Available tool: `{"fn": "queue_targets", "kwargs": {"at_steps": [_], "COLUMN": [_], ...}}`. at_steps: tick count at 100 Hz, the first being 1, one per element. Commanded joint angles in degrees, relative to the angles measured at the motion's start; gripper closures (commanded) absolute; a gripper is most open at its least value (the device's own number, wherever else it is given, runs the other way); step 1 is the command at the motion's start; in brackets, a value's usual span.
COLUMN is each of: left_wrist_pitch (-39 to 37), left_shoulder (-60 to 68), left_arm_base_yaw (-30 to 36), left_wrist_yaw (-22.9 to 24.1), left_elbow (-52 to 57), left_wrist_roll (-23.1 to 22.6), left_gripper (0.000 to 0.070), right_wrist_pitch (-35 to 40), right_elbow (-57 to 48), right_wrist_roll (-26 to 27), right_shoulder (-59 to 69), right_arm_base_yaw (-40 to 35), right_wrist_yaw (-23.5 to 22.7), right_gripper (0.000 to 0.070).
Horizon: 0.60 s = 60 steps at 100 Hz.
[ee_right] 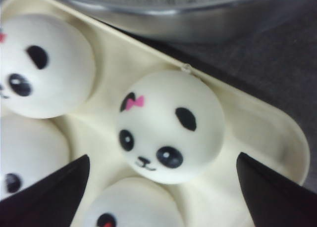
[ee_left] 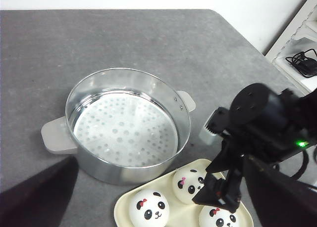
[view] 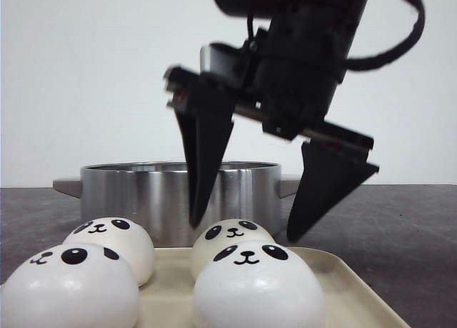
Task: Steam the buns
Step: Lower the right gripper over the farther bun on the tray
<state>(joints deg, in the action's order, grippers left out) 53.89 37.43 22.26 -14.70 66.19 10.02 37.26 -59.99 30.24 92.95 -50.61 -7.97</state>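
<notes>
Four white panda-faced buns lie on a cream tray point(view: 350, 292) in front of a steel steamer pot point(view: 143, 192). In the front view they are at back left point(view: 111, 242), front left point(view: 68, 285), back right point(view: 230, 236) and front right point(view: 253, 292). My right gripper point(view: 245, 231) hangs open over the back right bun point(ee_right: 171, 125), one finger on each side, not touching it. The left wrist view shows the pot point(ee_left: 124, 170) with a perforated liner, three buns point(ee_left: 148, 207) and the right gripper point(ee_left: 225, 187). My left gripper point(ee_left: 159, 158) is open, high above, and holds nothing.
The pot has side handles point(ee_left: 57, 135) and stands on a dark grey table point(ee_left: 148, 39). The table's right edge meets a white shelf with a black cable point(ee_left: 302, 64). In the right wrist view the pot wall point(ee_right: 198, 19) lies close beyond the tray rim point(ee_right: 267, 133).
</notes>
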Motion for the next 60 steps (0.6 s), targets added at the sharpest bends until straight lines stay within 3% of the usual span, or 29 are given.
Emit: {"fn": "queue_targets", "kwargs": {"at_steps": [1,11,22,34,47,60], "left_wrist_pitch": [-0.6,-0.6,-0.5,-0.2,0.7,1.0], "left_shoulder": [0.3,0.3,0.3,0.3,0.3,0.3], "left_arm_base_yaw": [0.3,0.3,0.3,0.3,0.3,0.3], "left_wrist_yaw": [0.4,1.0,1.2,1.4,1.4,1.4], "left_elbow": [0.9,0.9,0.9,0.9,0.9,0.9], "left_wrist_roll": [-0.5,-0.5,-0.5,-0.5,-0.5,-0.5], "left_gripper": [0.0036,0.0036,0.0036,0.0036,0.0036,0.0036], "right_wrist_pitch": [0.0,0.2,0.2,-1.3,-3.2,-5.5], "right_elbow": [-0.8,-0.8,-0.8,-0.8,-0.8,-0.8], "right_wrist_roll": [-0.7,-0.3,0.8,0.6,0.6,0.7], "right_shoulder": [2.4,4.0,4.5,4.5,4.5,4.5], "right_arm_base_yaw": [-0.6,-0.6,-0.6,-0.6,-0.6,-0.6], "right_wrist_yaw": [0.1,0.9,2.3,2.1,2.0,2.0], "right_gripper": [0.0105,0.0122,0.0234,0.0226,0.0145,0.0145]}}
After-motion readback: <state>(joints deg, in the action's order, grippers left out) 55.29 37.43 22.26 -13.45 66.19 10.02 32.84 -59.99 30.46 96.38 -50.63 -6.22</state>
